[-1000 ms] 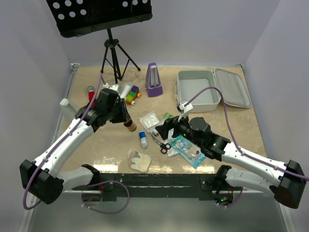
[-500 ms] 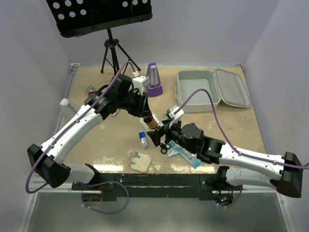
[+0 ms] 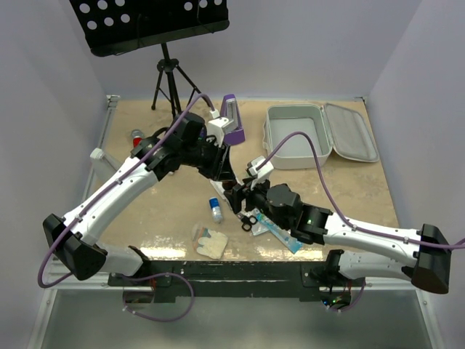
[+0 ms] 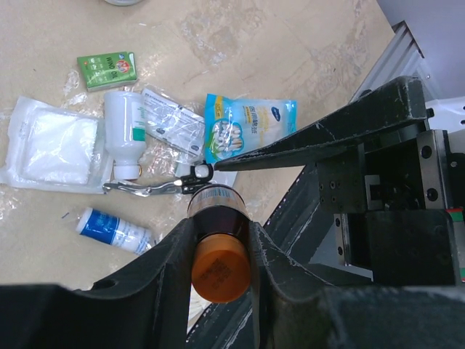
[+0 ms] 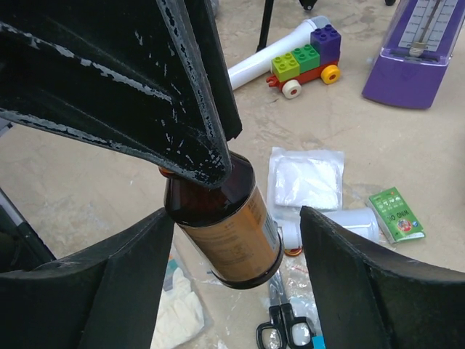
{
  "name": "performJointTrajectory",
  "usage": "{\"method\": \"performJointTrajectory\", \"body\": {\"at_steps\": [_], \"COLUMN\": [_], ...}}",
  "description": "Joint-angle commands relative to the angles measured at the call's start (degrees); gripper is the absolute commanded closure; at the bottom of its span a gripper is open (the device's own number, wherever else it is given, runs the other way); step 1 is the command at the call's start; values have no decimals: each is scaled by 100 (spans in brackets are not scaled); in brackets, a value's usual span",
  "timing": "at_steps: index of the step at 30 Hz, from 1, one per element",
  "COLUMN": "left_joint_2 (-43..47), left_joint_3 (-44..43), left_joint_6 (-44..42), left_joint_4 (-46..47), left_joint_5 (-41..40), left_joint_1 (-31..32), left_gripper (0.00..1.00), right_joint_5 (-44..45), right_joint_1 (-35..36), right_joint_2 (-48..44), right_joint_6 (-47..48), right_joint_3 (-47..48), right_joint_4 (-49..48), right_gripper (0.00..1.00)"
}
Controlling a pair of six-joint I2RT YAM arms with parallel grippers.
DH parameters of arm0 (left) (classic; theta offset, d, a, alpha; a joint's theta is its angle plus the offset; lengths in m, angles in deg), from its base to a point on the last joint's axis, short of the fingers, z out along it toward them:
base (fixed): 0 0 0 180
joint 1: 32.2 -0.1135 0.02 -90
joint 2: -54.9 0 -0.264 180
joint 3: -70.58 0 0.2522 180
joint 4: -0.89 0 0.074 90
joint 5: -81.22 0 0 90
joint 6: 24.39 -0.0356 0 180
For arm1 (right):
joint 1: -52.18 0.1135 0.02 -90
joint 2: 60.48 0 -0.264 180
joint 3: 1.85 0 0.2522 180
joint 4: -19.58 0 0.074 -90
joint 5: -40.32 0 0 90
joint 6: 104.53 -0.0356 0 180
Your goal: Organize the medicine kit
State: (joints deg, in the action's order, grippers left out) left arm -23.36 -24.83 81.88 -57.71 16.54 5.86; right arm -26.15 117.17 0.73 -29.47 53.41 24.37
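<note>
Drop risk: the amber bottle (image 5: 229,225) hangs above the desk (image 3: 349,189); if the left gripper (image 4: 220,227) lets go before the right gripper (image 5: 237,218) has closed, it would likely fall; an off-centre pinch could twist it loose
Left arm: reaches over mid-desk, raised; jaws clamped on the bottle's upper end by the orange cap (image 4: 220,269)
Right arm: stretches leftward; jaws wide, flanking the bottle's body, a gap on one side
Medicine kit (image 3: 290,127): lies open, far right, well apart

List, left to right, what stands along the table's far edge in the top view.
Black music-stand tripod → purple pyramid-shaped metronome → white rounded-square hinged medicine kit, open, its lid lying to the right.
</note>
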Motion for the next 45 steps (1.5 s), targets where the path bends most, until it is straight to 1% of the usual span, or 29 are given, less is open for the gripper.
{"method": "performJointTrajectory", "body": {"at_steps": [1, 6, 11, 14, 15, 18, 19, 20, 21, 25, 27, 31, 33, 34, 35, 37, 39, 42, 45], "left_joint_2": [74, 39, 30, 30, 30, 30, -5, -31, -84, -181, -163, -146, -102, -24, 82, 494, 950, 1523, 1980], "left_joint_3": [-282, -308, -299, -325, -352, -501, -606, -703, -825, -1186, -1248, -1240, -1257, -1196, -1091, -697, -258, 270, 736], "left_joint_6": [-36, 7, 51, 78, 104, 271, 306, 332, 324, 210, 271, 464, 622, 718, 815, 895, 956, 1053, 1246], "left_joint_4": [177, 230, 283, 300, 318, 432, 432, 432, 406, 300, 353, 590, 582, 582, 616, 844, 1055, 1162, 1197], "left_joint_5": [219, 263, 289, 272, 237, 236, 219, 175, 131, -185, -413, -545, -991, -1386, -1772, -2354, -3109, -3595, -3867], "left_joint_1": [34, 43, 43, 43, 43, 43, 35, 34, 43, -18, -97, -229, -273, -299, -317, -396, -457, -580, -607], "left_gripper": [100, 100, 100, 100, 98, 84, 79, 76, 68, 50, 45, 40, 39, 39, 39, 39, 40, 40, 41], "right_joint_5": [47, -59, -164, -191, -199, -305, -322, -323, -323, -331, -340, -332, -104, 89, 212, 293, -153, -830, -1262], "right_joint_1": [31, 49, 40, 40, 49, 49, 40, 40, 40, 40, 40, 31, 22, -12, -100, -564, -1397, -2444, -3157], "right_joint_2": [-4, 14, 58, 23, -4, -100, -127, -170, -206, -469, -601, -794, -909, -944, -962, -918, -769, -567, -128], "right_joint_6": [70, 26, 9, -18, -26, -79, -105, -140, -176, -325, -387, -413, -544, -658, -833, -1333, -1879, -2513, -2961], "right_joint_3": [175, 113, 113, 113, 104, 87, 87, 78, 69, 17, -10, -1, -27, -19, 7, 51, 113, 26, 34], "right_joint_4": [-359, -456, -448, -439, -421, -404, -377, -360, -342, -254, -193, -79, -70, -26, 9, 71, 10, -559, -1062], "right_gripper": [28, 37, 48, 56, 58, 60, 62, 63, 64, 64, 65, 66, 66, 64, 63, 60, 62, 65, 67]}}
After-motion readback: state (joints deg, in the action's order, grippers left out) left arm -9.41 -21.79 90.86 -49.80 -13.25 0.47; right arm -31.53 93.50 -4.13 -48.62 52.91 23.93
